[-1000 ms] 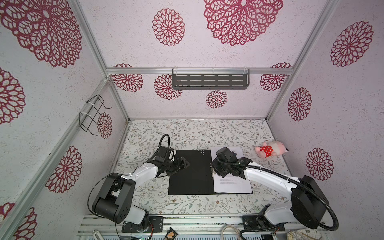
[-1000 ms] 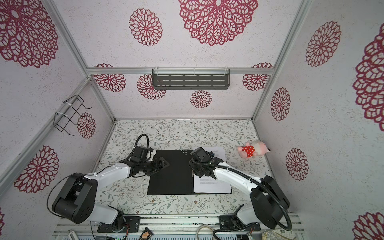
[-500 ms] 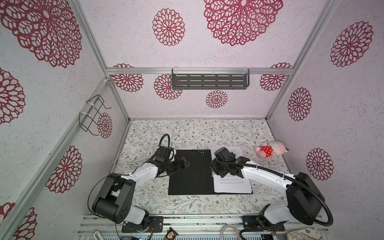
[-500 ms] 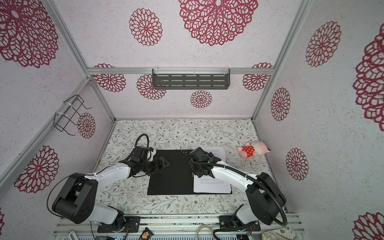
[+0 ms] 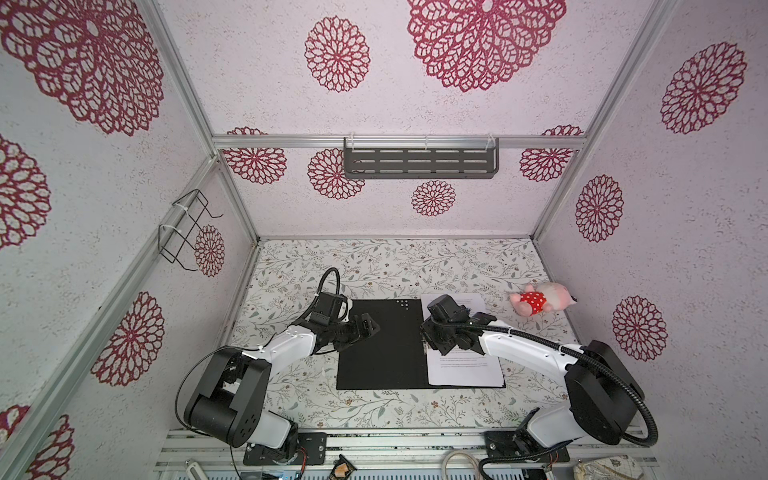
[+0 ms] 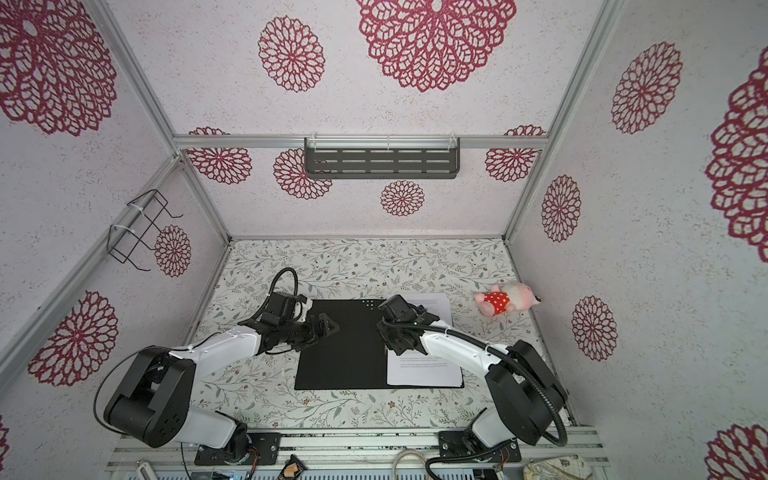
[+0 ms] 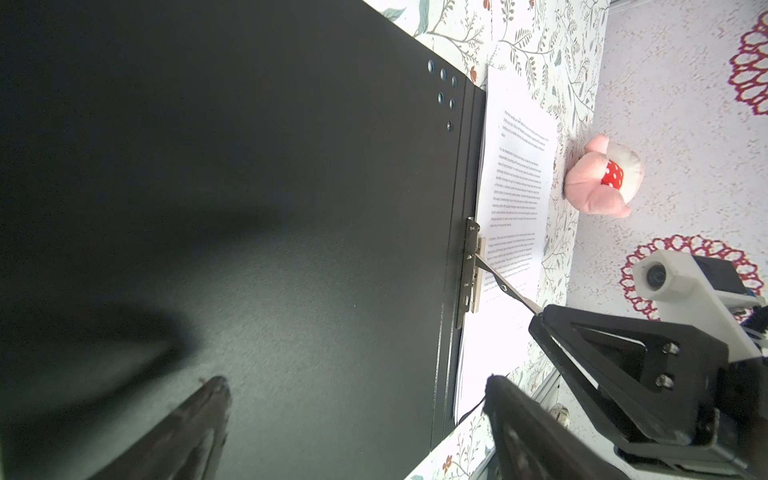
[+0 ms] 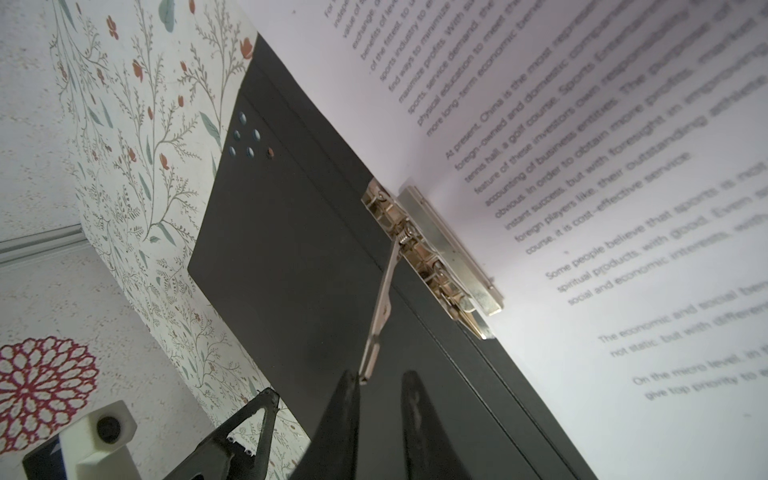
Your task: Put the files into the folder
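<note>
Floral tabletop (image 5: 374,266): narrowly parted right fingers (image 8: 345,415) only touch the metal clip lever (image 8: 380,307) of the open black folder (image 5: 382,349); it could slip, snapping onto white printed sheets (image 5: 465,368); left fingers (image 7: 199,415) gape wide, empty.

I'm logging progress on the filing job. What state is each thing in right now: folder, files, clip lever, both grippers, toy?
folder: open flat, black inside up.
files: lying on the folder's right half, edge at the clip bar.
clip lever: raised, tip touching the right gripper.
left gripper: wide open above the folder's left half.
right gripper: narrowly open, lever not clamped.
plush toy: lying on the table, untouched.
</note>
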You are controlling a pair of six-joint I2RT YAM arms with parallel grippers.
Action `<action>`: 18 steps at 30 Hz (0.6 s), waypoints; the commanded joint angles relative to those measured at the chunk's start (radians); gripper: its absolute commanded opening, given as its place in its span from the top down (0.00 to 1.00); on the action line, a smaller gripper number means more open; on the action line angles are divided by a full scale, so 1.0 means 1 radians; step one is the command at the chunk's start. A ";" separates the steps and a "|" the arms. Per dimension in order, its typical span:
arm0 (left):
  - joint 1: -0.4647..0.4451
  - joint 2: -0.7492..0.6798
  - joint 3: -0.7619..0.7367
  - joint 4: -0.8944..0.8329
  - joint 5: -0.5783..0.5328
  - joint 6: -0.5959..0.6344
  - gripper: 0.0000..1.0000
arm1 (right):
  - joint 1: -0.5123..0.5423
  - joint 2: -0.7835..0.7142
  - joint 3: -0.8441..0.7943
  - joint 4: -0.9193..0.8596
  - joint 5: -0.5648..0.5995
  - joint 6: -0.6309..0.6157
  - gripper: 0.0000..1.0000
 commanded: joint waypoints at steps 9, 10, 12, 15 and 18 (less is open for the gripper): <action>-0.005 -0.001 -0.009 0.027 0.006 -0.007 0.02 | -0.025 0.019 0.014 0.001 -0.009 -0.009 0.83; -0.006 -0.001 -0.009 0.027 0.007 -0.007 0.01 | -0.026 0.021 0.010 0.008 -0.015 -0.006 0.84; -0.005 -0.001 -0.009 0.028 0.006 -0.007 0.01 | -0.025 0.023 0.007 0.020 -0.024 -0.007 0.86; -0.005 0.002 -0.009 0.029 0.006 -0.007 0.01 | -0.025 0.020 0.007 0.018 -0.024 -0.010 0.86; -0.006 0.004 -0.011 0.032 0.008 -0.009 0.01 | -0.025 0.015 0.007 0.011 -0.021 -0.014 0.86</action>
